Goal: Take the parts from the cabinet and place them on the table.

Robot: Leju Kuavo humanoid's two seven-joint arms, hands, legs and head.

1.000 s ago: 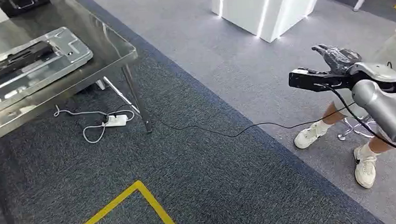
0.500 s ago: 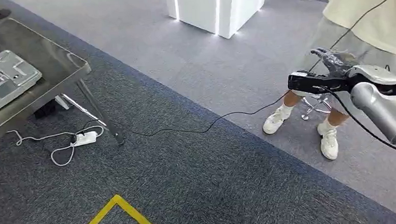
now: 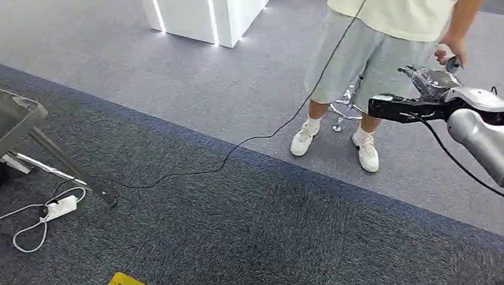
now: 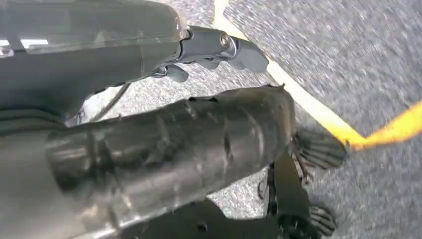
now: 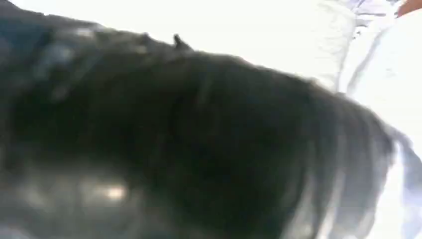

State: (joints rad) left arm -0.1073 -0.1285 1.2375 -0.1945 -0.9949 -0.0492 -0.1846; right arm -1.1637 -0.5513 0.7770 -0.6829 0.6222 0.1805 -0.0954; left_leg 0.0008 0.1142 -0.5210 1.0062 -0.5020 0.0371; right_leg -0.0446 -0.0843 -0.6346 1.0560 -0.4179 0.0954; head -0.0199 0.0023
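Surface [image 3: 6, 118] corner at left edge, power strip [image 3: 60, 207] and cable [image 3: 236, 150] on floor below. Person [image 3: 388, 35] upper right, near right hand [image 3: 431, 82]; black mount fixed to robot's wrist. Left hand [image 4: 209, 50] finger state: extended. Risk: arm striking person, feet snagging cable.

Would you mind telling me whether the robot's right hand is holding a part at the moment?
Cannot tell. The right hand is raised with its dark fingers curled, but whether anything sits inside them is unclear.

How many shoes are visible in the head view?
2. Both are white sneakers on the person standing on the grey carpet: the left sneaker in the picture sits by the black cable, and the right sneaker is just below the outstretched robot arm. None looks hidden.
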